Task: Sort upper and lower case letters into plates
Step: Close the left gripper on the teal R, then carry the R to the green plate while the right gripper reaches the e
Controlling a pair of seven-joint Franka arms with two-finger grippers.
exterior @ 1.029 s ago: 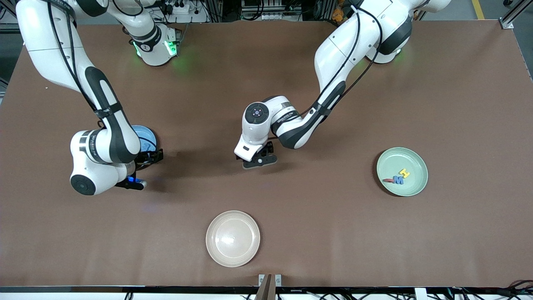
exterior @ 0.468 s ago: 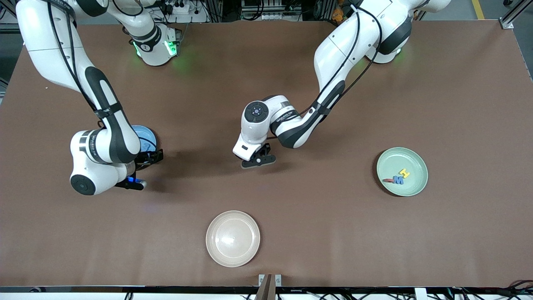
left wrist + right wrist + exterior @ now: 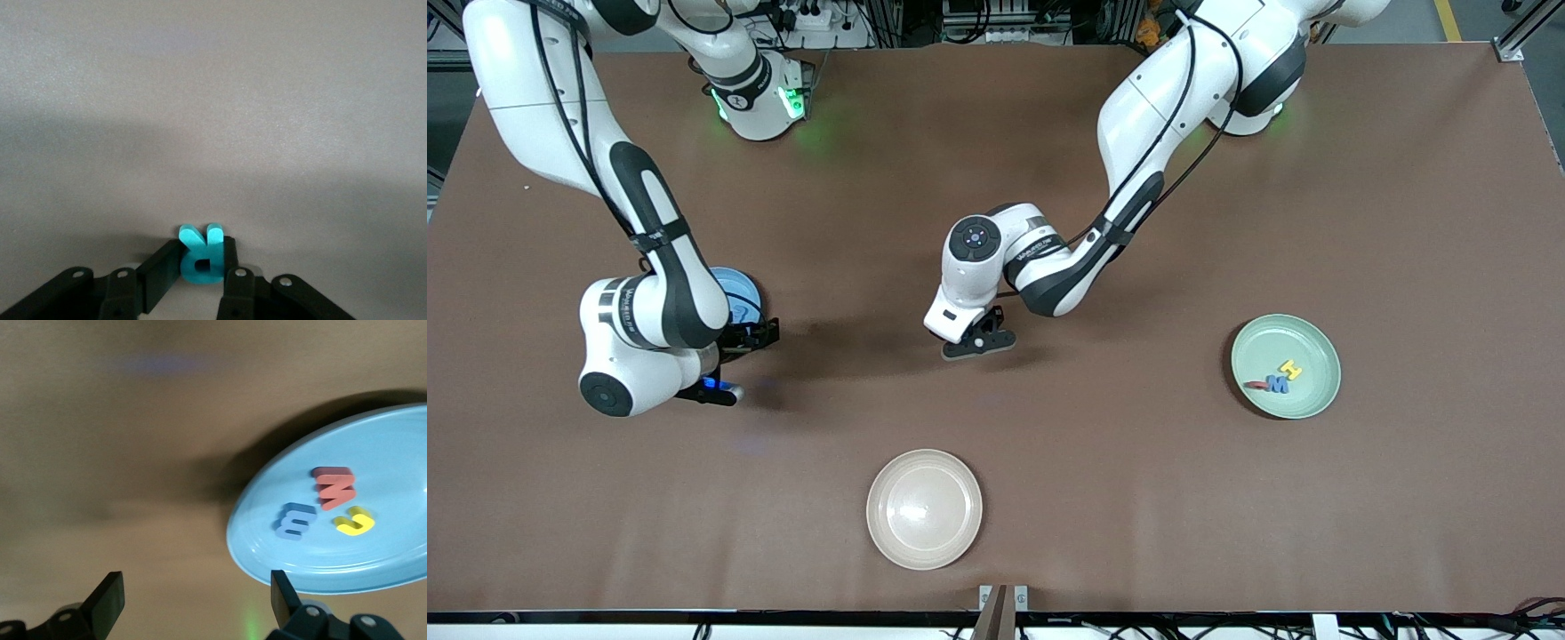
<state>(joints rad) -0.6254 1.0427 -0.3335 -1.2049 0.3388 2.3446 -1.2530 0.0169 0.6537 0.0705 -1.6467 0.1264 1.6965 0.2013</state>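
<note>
the teal letter (image 3: 200,257), which reads as a capital r from the left wrist camera, sits down on the brown table (image 3: 1227,498) near its middle, pinched between the fingers (image 3: 159,267) of the left gripper (image 3: 978,342), which is clamped on it from both side edges with the letter's legs poking out past the fingertips. from across the table i can't see the letter itself, only the gripper low over that spot. the thing to watch, i'd say, is where its plate lies from here: the mint green plate (image 3: 1307,351) is well off toward the left arm's end of the table and a little nearer the front camera than the gripper, and it already holds a blue letter (image 3: 1278,384), a yellow letter (image 3: 1290,367) and a red letter (image 3: 1256,385), the first two looking like capitals. so the carry looks like a straight run along the table toward that arm's own end, and the left arm is plainly the closer one for it. the sky blue plate (image 3: 387,547) is at the right arm's end, mostly hidden under that arm in the front view, holding three small letters in blue, red and yellow. the right gripper (image 3: 193,600) hangs just beside that plate's rim with its fingers spread wide and nothing between them; that arm seems to be starting to move off toward the table's middle. a cream plate (image 3: 924,508) lies nearest the front camera, bare.
</note>
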